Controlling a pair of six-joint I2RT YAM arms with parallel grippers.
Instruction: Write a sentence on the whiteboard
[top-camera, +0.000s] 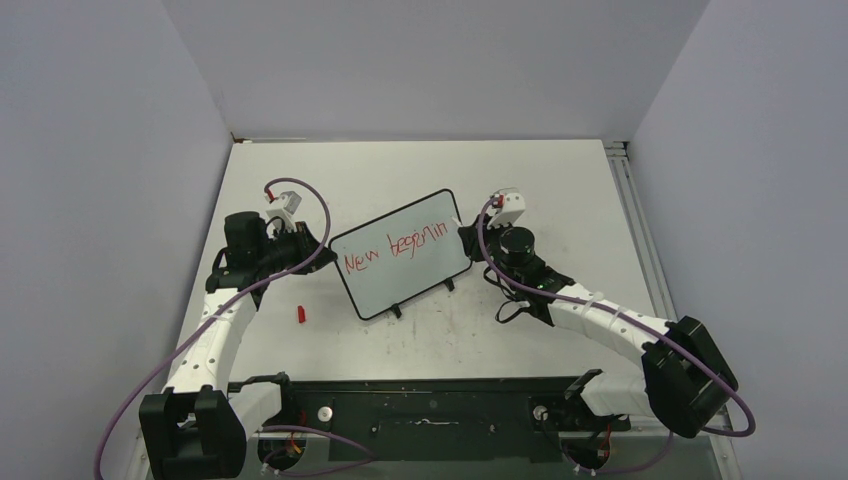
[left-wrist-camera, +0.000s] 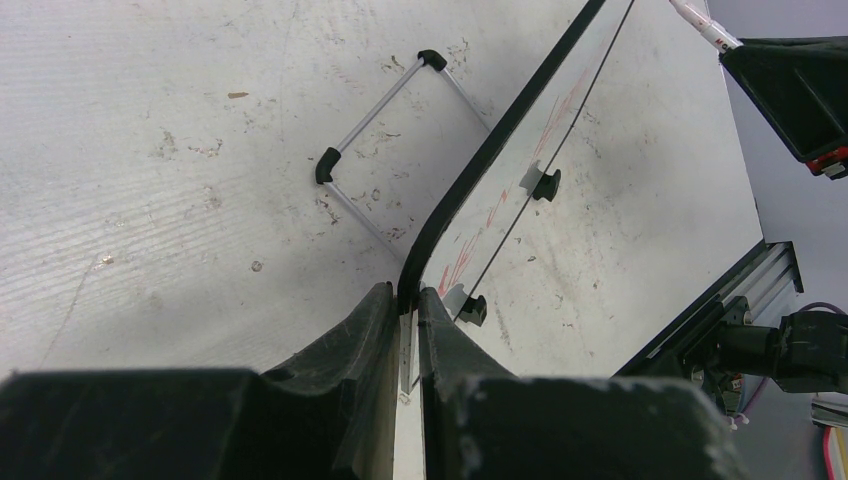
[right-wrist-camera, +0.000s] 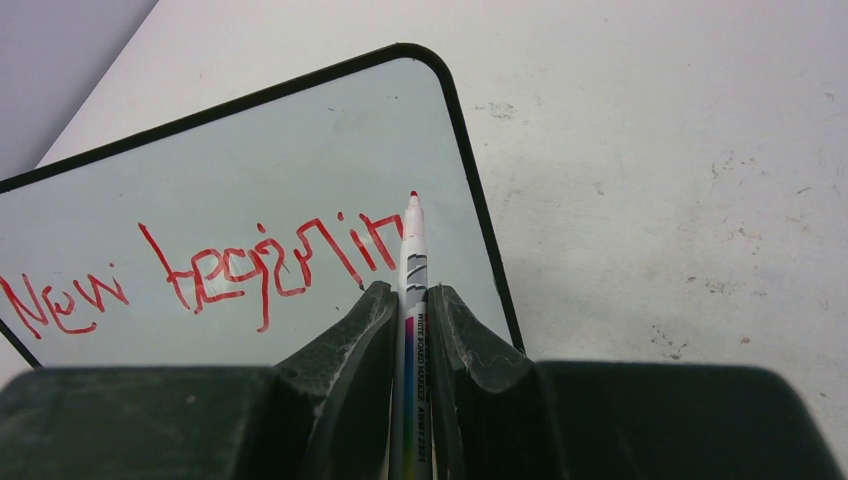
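step in hand: writing, with the first line part done. the whiteboard (top-camera: 400, 255) stands propped on its feet at the middle of the table (top-camera: 560, 180), between your two arms, set at an angle with its right end farther back. the sentence (right-wrist-camera: 200, 270) reads roughly "new beginnin" in red. it is one line only, running towards the board's upper right corner.

left gripper (left-wrist-camera: 408, 300): closed narrow on the board's black frame at its left end, one finger on each face, bracing it. right gripper (right-wrist-camera: 411, 298): clamped on the marker (right-wrist-camera: 413, 245), which points straight out between the fingers with its red tip just past the last stroke. from the wrist view i cannot tell whether the tip touches the surface or sits just off it, so treat contact as unconfirmed.

a small red item (top-camera: 300, 314), probably the marker's cap, lies on the table near the left arm, apart from the board.

judgement: the task is under halfway. little bare board remains right of the last letter, so your next move calls for a tight closing letter near the frame. after that, lift, carry back left and start the second line lower. hold the left grip firm, because writing pressure on a propped board could tip or skid it.
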